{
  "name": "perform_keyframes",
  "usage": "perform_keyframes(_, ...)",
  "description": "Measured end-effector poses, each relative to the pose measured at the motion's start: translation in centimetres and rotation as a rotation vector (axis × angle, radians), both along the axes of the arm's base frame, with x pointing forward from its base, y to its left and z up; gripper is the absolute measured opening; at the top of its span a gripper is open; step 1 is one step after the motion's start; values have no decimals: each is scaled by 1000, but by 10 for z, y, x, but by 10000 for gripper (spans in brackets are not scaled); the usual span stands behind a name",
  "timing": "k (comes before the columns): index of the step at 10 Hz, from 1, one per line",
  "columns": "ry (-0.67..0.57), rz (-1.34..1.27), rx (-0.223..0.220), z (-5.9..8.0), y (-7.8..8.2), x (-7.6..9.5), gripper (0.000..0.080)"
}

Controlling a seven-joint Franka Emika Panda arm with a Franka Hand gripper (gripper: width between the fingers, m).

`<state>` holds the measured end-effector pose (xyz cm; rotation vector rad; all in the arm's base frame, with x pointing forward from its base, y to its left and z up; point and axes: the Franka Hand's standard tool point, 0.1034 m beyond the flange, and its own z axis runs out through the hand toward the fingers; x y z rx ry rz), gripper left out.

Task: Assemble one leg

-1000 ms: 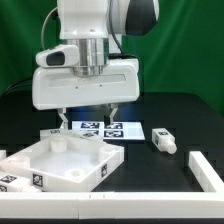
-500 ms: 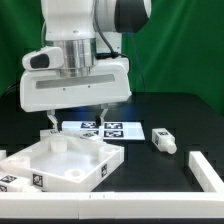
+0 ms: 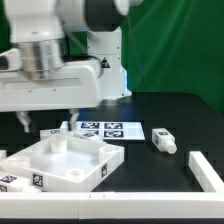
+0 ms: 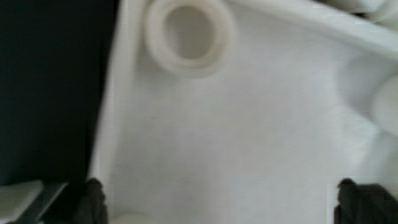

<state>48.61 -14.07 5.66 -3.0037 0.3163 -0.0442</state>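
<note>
A short white leg (image 3: 163,141) with tag markers lies on the black table at the exterior view's right, far from my gripper. The turned-back end of the long white front bar lies nearer the right edge. My gripper (image 3: 48,120) hangs open and empty above the far left part of the large white tray-like tabletop (image 3: 85,176). In the wrist view the open gripper (image 4: 221,205) has dark fingertips (image 4: 93,200) at both sides. The tabletop's white surface (image 4: 249,130) with a round socket (image 4: 191,38) fills the space below them.
The marker board (image 3: 106,130) lies flat behind the tabletop. A long white bar (image 3: 110,208) runs along the table's front edge. A green curtain closes off the back.
The arm has swung toward the exterior view's left, carrying the open gripper from over the marker board to over the tabletop's far left part. Nothing on the table moved.
</note>
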Motion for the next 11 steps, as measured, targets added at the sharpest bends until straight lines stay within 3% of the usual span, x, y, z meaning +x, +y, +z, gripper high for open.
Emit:
perform_keyframes(4, 12, -73, 1, -2, 0, 1, 649)
perform_keyframes(7, 45, -306, 0, -19, -13, 11, 649)
perform_keyframes(9, 55, -292, 6, -38, -25, 8, 649)
perform_keyframes(11, 54, -286, 6, -37, -22, 9, 649)
